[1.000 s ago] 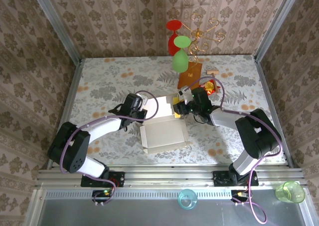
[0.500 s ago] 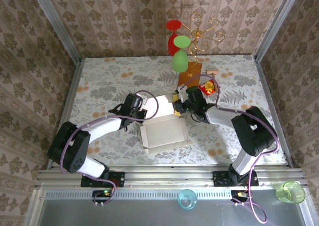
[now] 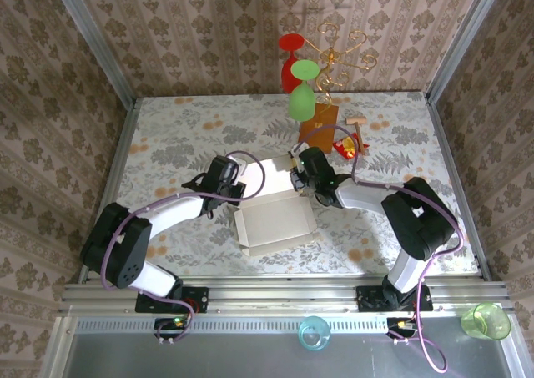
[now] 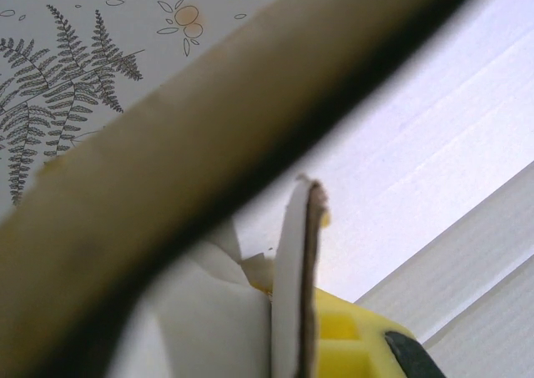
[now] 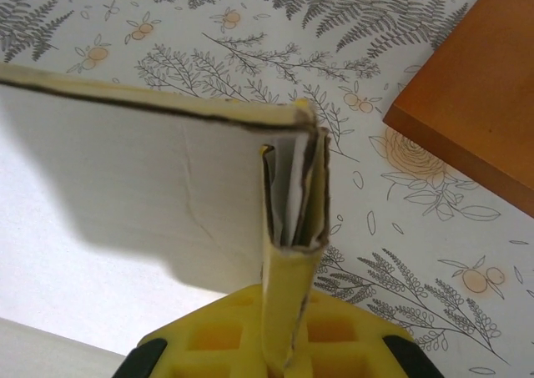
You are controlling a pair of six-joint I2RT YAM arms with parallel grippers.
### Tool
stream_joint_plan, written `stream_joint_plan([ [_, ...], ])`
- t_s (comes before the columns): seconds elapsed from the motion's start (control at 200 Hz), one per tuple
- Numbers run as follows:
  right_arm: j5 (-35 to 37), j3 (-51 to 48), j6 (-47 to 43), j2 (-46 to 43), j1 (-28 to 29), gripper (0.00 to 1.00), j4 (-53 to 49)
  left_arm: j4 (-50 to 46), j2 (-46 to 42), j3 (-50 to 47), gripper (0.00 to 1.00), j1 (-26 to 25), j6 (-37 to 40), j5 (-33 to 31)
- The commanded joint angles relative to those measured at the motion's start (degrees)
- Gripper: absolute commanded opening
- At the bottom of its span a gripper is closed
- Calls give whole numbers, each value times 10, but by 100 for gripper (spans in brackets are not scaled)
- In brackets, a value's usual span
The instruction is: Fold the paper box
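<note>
Left gripper (image 3: 239, 181) sits well left of the wooden block (image 3: 318, 126), on the far-left corner of the paper box (image 3: 275, 224). Left wrist view: a blurred tan band cuts diagonally across the lens and can't be identified. Behind it a thin cardboard edge stands against one yellow pad (image 4: 340, 338). The other finger is hidden by white card, but this claw is clamped.

The box lies open, white inside up, near-left of the block at mid-table, with its far wall raised.

Right gripper (image 3: 298, 178) is just near-left of the block, at the box's far-right corner. In the right wrist view the folded mustard corner drops between the yellow pads (image 5: 219, 335), which are pinched onto it. Their tips are in view at the bottom of the frame.

A small red-yellow packet (image 3: 345, 148) lies just right of the block, detail too small to make out.
</note>
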Motion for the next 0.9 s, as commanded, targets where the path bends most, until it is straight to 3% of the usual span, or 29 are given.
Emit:
stream_joint_plan([
  [0.0, 56, 14, 10, 16, 19, 1, -46, -19, 12, 16, 0, 1, -2, -14],
  [0.215, 185, 33, 56, 26, 47, 0, -98, -31, 15, 22, 0, -1, -23, -35],
  [0.43, 339, 107, 142, 69, 82, 0, -231, -48, 23, 31, 0, -5, -51, -60],
  [0.69, 368, 155, 190, 93, 93, 0, -311, -56, 26, 30, 0, -8, -79, -75],
  [0.895, 346, 127, 168, 81, 98, 0, -253, -58, 28, 30, 0, -8, -93, -80],
])
